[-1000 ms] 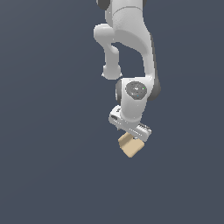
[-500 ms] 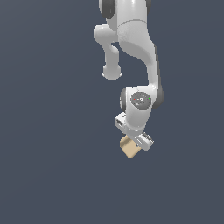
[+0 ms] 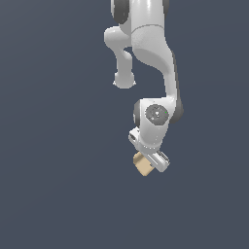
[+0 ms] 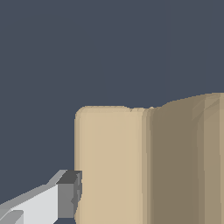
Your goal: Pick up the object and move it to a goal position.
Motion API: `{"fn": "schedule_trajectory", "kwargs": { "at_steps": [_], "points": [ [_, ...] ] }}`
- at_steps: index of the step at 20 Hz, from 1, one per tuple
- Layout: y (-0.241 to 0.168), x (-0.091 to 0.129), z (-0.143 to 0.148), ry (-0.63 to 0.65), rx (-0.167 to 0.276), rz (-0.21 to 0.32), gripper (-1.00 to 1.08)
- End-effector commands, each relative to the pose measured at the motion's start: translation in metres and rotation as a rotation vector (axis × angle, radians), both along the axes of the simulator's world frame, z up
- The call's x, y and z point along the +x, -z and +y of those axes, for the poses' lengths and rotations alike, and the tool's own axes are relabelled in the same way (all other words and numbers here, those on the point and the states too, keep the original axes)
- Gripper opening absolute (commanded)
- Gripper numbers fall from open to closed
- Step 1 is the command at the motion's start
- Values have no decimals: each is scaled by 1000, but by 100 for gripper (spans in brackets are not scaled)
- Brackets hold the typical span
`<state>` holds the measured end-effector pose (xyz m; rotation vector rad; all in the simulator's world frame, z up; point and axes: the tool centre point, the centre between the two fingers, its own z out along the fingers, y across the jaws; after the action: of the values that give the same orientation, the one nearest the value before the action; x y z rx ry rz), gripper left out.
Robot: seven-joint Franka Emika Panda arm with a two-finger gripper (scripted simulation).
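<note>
In the exterior view you see the arm reaching down with its gripper (image 3: 147, 163) directly over the object (image 3: 143, 165), a small tan piece that pokes out just below and to the exterior view's left of the white hand. The hand hides most of the piece, so from here you cannot tell whether the jaws are clamped on it or only straddling it. No goal marker shows anywhere against the flat grey-blue ground.

In the wrist view the object (image 4: 131, 166) fills much of the picture: a flat tan plate with a rounded bend running into a second, darker plate. One grey fingertip (image 4: 68, 194) sits right against the edge of the flat plate, seemingly touching. The other finger is out of frame, so you cannot confirm a closed grip.

Treat the piece as stiff and probably light, with a plain matte skin that should not be very slippery. Take it across one flat plate, pads square on both faces. Keep away from the rounded bend, where it would likely roll or twist out.
</note>
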<state>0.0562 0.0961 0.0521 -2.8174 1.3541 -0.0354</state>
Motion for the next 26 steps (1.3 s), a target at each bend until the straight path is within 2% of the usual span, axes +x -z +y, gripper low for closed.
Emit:
{"fn": "schedule_trajectory", "kwargs": {
  "at_steps": [1,10,11,19,26],
  "points": [
    [19,-9,2,-2,-4,27,-100],
    [19,-9,2,-2,-4,27,-100],
    [0,0,0,5,0,1,-100],
    [-13,6,-15,-24,-9,-37,-100],
    [-47,20,-50,-97,-32,-131,-100]
  ]
}}
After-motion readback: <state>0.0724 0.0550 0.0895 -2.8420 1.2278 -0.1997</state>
